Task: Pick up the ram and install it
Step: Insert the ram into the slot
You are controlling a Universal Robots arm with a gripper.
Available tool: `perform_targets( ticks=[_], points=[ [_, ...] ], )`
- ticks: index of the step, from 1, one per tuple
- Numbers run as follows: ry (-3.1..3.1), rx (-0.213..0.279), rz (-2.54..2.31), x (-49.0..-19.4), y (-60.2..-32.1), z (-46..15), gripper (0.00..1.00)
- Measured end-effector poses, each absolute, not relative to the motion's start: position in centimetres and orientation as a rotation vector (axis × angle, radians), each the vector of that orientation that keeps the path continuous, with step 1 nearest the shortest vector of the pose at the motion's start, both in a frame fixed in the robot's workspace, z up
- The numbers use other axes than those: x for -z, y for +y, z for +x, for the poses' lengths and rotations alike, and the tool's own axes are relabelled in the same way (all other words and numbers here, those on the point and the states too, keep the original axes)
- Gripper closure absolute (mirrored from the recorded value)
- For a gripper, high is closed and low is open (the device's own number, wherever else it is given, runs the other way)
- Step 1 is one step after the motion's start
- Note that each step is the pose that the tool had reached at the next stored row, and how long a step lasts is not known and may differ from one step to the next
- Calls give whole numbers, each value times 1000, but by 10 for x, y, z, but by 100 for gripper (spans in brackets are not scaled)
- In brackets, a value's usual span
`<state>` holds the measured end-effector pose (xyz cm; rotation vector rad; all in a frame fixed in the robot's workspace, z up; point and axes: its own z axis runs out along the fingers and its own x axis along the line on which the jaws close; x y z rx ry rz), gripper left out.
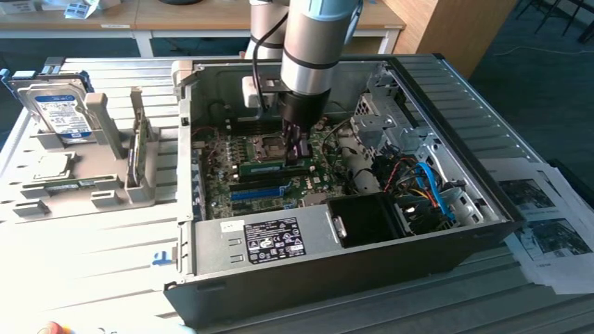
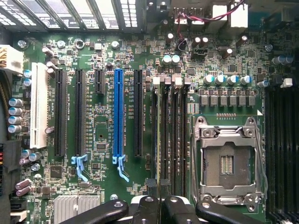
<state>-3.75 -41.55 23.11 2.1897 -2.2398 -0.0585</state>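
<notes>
The ram is a narrow green stick standing on edge on the motherboard inside the open computer case. It lies in line with the row of dark memory slots beside the CPU socket. My gripper reaches straight down into the case and sits on the ram's upper edge, toward the end at the exterior view's right. In the wrist view my gripper has its black fingers drawn close together over the slot row, shut on the thin board.
A long blue slot and black expansion slots run alongside the memory slots. Cables and a black box fill the case's right part. A hard drive stands in a grey holder left of the case. Papers lie to the right.
</notes>
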Motion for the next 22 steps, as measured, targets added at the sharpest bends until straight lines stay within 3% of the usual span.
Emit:
perform_targets(
  ticks=[22],
  points=[
    [-2234, 56, 2198, -231, -415, -38, 88]
  ],
)
